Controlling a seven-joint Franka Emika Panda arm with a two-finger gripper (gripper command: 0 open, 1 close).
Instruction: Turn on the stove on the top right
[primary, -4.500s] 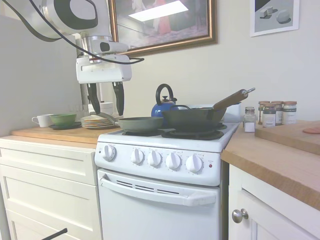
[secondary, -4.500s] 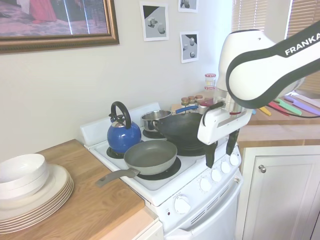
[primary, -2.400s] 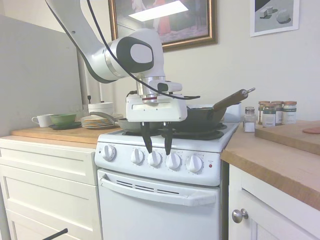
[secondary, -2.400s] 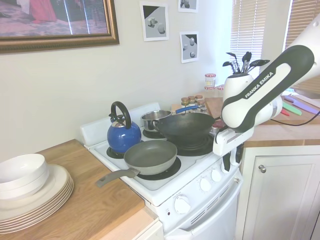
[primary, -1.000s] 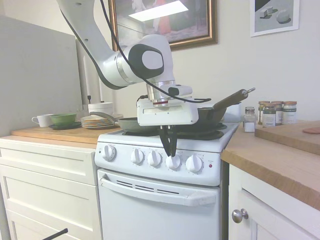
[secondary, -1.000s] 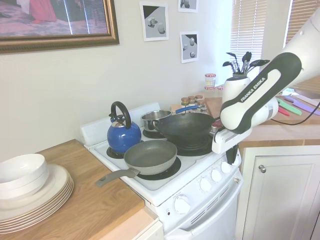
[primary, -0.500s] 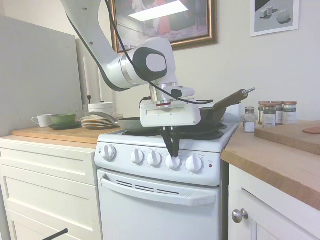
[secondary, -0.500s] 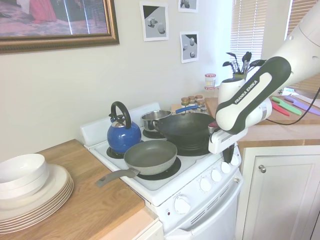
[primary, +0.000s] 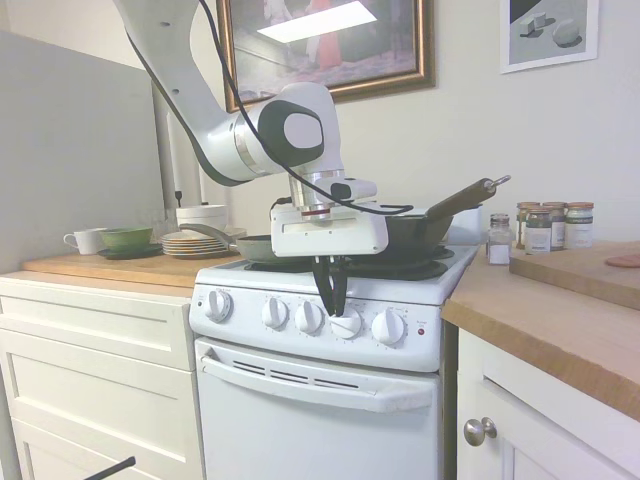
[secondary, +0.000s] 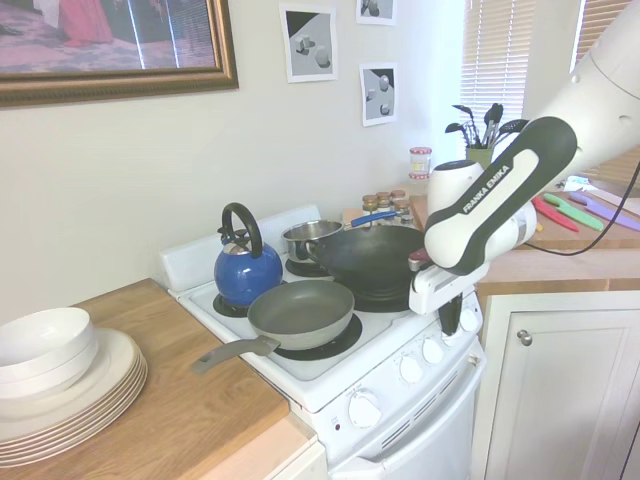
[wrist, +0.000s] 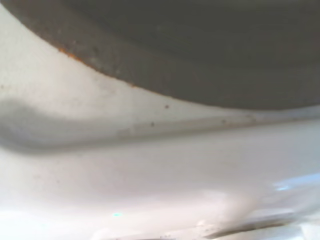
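The white stove (primary: 300, 400) fills the middle of the first exterior view, with a row of round white knobs and a small red light (primary: 421, 331) on its front panel. My gripper (primary: 334, 308) points down at that panel, fingers shut together. Their tips touch the top of the fourth knob from the left (primary: 346, 323). In the second exterior view the gripper (secondary: 450, 322) hangs at the stove's (secondary: 400, 425) front right corner, hiding one knob. The wrist view shows only blurred white stove top (wrist: 150, 165) and a dark burner edge (wrist: 210, 60).
A grey frying pan (secondary: 300, 312), a black wok (secondary: 375, 255), a blue kettle (secondary: 247, 272) and a small steel pot (secondary: 308, 238) stand on the burners. Plates with a bowl (secondary: 55, 385) sit on the left counter. Spice jars (primary: 545, 228) stand on the right counter.
The gripper came down from the upper left to the knob row and shut its fingers. In the last half second it shifted slightly left and tilted at the fourth knob.
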